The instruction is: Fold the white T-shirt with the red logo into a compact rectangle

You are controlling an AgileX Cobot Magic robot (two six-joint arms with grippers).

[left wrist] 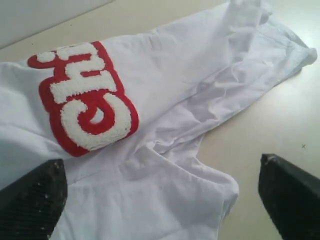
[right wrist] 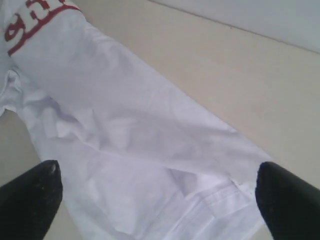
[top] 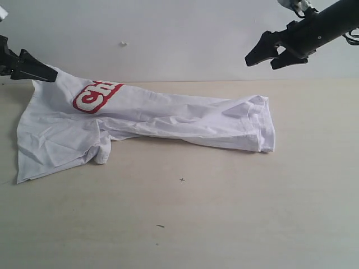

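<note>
The white T-shirt [top: 168, 120] is lying crumpled on the pale tabletop [top: 224, 213], running across it from the left side of the exterior view towards the right. Its left part is spreading out in a wide, wrinkled bunch, while the rest is narrowing into a long folded band that is ending in a doubled hem right of centre. The red logo [top: 96, 96] is sitting near the shirt's far left end, facing up, with only its first puffy white letters on their thick red outline showing before the cloth is folding over the rest. The left tool [left wrist: 160, 167] is hanging over that end of the shirt with its jaws spread wide, and its wrist view is showing the logo and the creased cloth lying loose between the two dark fingers [left wrist: 30, 200], nothing gripped; whether a fingertip is brushing the fabric cannot be told. The right tool [top: 261, 59] is hovering high above the band's right end, well clear of the cloth, its jaws likewise gaping and holding nothing. Two small dark specks [top: 182, 180] are lying on the bare tabletop in front of the shirt, apart from it.
</note>
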